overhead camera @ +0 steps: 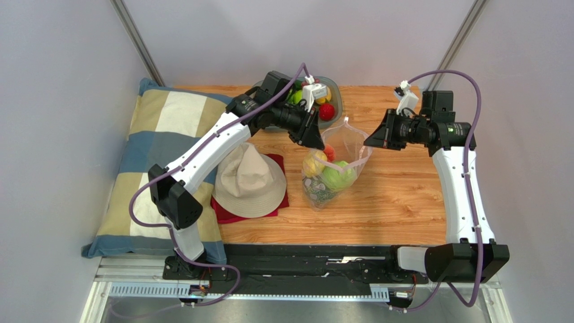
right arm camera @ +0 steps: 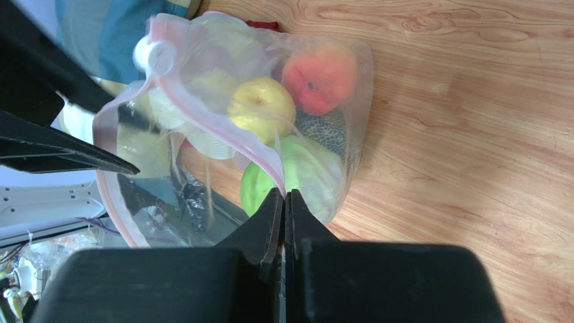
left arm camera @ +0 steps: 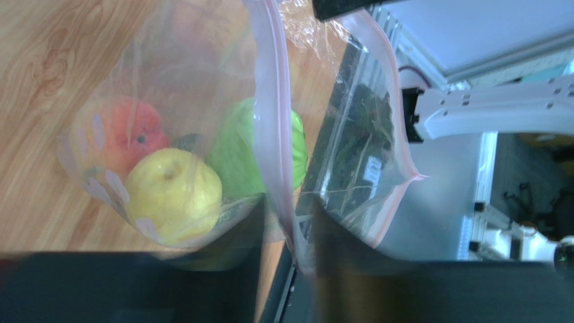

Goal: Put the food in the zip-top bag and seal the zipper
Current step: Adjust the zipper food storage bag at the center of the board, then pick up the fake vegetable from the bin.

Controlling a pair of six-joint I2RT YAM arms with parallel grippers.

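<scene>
The clear zip-top bag [overhead camera: 335,165] stands on the wooden table with its mouth held up and open. Inside it are a peach [right arm camera: 320,77], a yellow pear [right arm camera: 259,108] and a green cabbage [right arm camera: 300,178]. My right gripper [right arm camera: 284,195] is shut on the pink zipper strip [right arm camera: 222,128] at the right side of the mouth [overhead camera: 367,141]. My left gripper [left arm camera: 288,202] is at the mouth's left side [overhead camera: 316,140]. Its jaws stand apart, with the zipper strip [left arm camera: 273,114] running down between them against one finger. A white slider [right arm camera: 153,55] sits on the strip.
A grey bowl [overhead camera: 336,91] behind the bag holds more food, among it a red piece [overhead camera: 327,112]. A beige hat [overhead camera: 249,180] lies on a red cloth [overhead camera: 281,176] left of the bag. A checked pillow [overhead camera: 162,134] lies at the far left.
</scene>
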